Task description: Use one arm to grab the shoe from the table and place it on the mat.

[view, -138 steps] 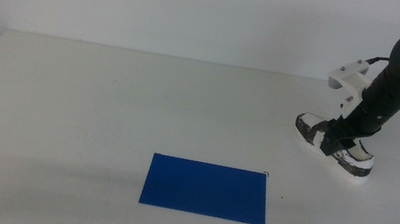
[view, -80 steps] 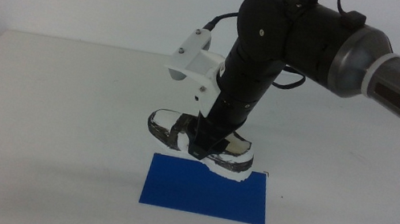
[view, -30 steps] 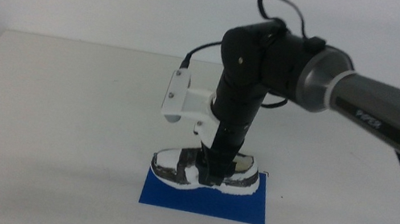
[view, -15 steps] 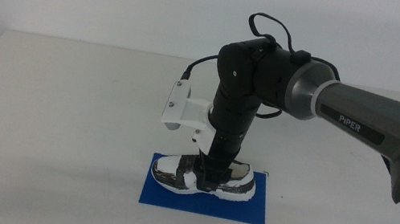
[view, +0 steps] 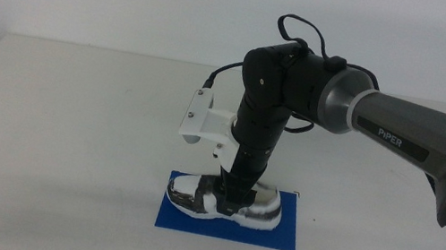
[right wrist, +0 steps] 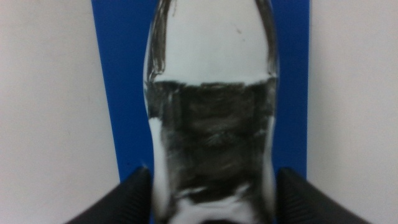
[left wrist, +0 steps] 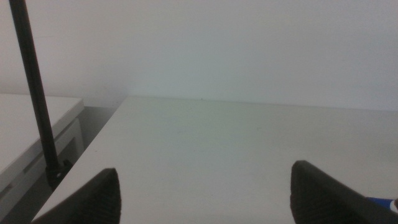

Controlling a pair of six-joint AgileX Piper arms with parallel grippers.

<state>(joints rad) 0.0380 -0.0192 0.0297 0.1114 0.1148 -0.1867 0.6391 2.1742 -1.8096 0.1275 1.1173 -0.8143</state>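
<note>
The right arm (view: pixel 369 122) reaches in over the table (view: pixel 70 118) and stands almost upright above the mat (view: pixel 277 234), its right gripper (view: pixel 229 201) closed across the middle of the shoe (view: pixel 193 196). The shoe sits directly beneath the pincer, toe pointing away from the wrist, lying along the blue sheet. From the wrist camera the shoe (right wrist: pixel 211 93) fills the space between the two jaws, and blue mat (right wrist: pixel 118 93) shows on either side of it.

The sole looks to be down on the mat or very nearly so; whether it fully rests there cannot be told. The risk from here, by my reckoning, lies in the release: if the jaws part while the shoe is a shade off the sheet, it may tip or skid toward the mat's edge, and a jaw catching the collar on the way up could drag it off.

The left gripper (left wrist: pixel 205 193) waits at the table's near left corner, jaws spread, holding nothing.
</note>
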